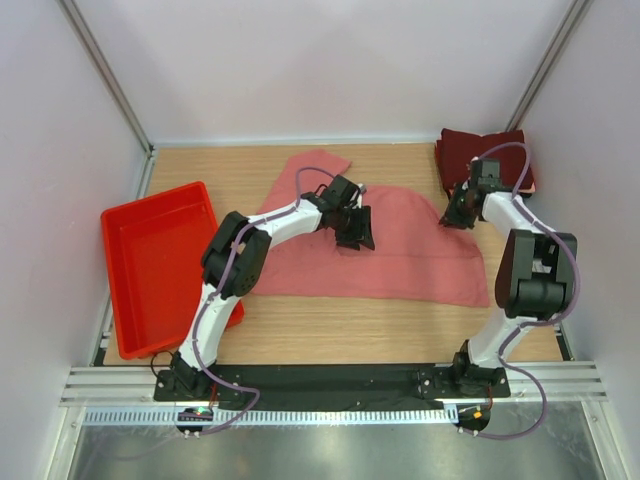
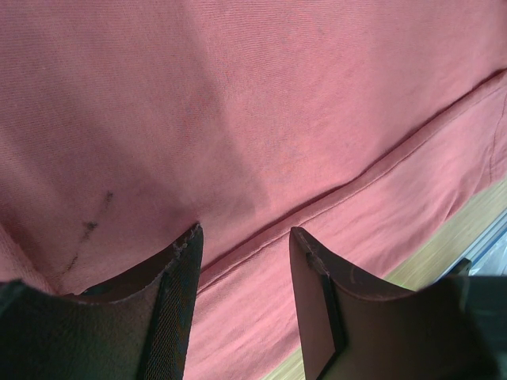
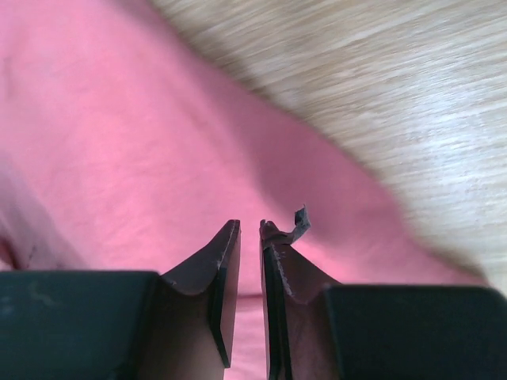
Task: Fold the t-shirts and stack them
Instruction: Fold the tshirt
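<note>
A: Salmon-pink t-shirt (image 1: 400,255) lies spread mid-counter (image 1: 330,325), with one sleeve kicked up toward the far edge. The maroon stack (image 1: 505,140) sits folded in the far right corner. The red tray (image 1: 150,265) is off to the left.

B: Tool states?

A: Left tool (image 2: 244,237) hovers over the middle of the shirt, jaws about half open, nothing between them. Right tool (image 3: 249,226) is over the shirt's right edge, near the maroon stack, jaws a thin slit apart. No cloth visibly pinched in that slit.

B: Handling?

A: Thin knit, my read: light, limp, zero stiffness. It won't hold a shape and will drape off whatever lifts it. Probably grippy enough on wood that dragging bunches it instead of sliding it.

B: Where to grab?

A: Edges and corners, not the middle. A mid-panel pinch just tents one layer. Left wrist view shows a stitched seam (image 2: 356,178) running just ahead of the jaws. Cloth is doubled there, so better bite. On the right, take the sleeve or shoulder edge where cloth meets bare wood, so one finger can slide under.

B: Risks?

A: Catching two layers, or one arm lifting ahead of the other and skewing the fold. Not fragile, so a firm pinch is fine.
</note>
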`<action>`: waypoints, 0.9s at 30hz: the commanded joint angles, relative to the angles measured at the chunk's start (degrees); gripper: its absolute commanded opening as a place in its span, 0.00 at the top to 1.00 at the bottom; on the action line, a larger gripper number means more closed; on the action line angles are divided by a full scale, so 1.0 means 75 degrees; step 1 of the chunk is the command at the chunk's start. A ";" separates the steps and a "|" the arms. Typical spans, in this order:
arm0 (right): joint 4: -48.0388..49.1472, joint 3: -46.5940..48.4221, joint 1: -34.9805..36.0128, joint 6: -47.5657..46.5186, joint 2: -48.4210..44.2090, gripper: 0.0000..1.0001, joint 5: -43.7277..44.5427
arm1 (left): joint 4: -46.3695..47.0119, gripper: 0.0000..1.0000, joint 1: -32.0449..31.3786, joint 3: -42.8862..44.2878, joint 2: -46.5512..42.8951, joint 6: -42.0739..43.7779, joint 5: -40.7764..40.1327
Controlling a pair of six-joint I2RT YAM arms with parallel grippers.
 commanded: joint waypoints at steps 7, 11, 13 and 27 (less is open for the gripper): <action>0.0228 -0.0931 0.0148 0.0254 -0.0741 0.77 0.0768 | -0.0217 0.50 0.0014 -0.0075 0.0225 0.0002 -0.0213; 0.0241 -0.0570 0.0090 0.0219 -0.0847 0.77 0.1201 | -0.0217 0.50 0.0014 -0.0169 0.0131 0.0001 -0.0283; 0.0310 -0.0288 -0.0015 0.0312 -0.0743 0.77 0.1367 | -0.0205 0.50 0.0014 -0.0192 0.0108 0.0001 -0.0307; 0.0172 0.1083 -0.1445 -0.0389 0.0839 0.30 -0.1748 | -0.0147 0.50 0.0014 -0.0192 0.0084 -0.0104 0.0068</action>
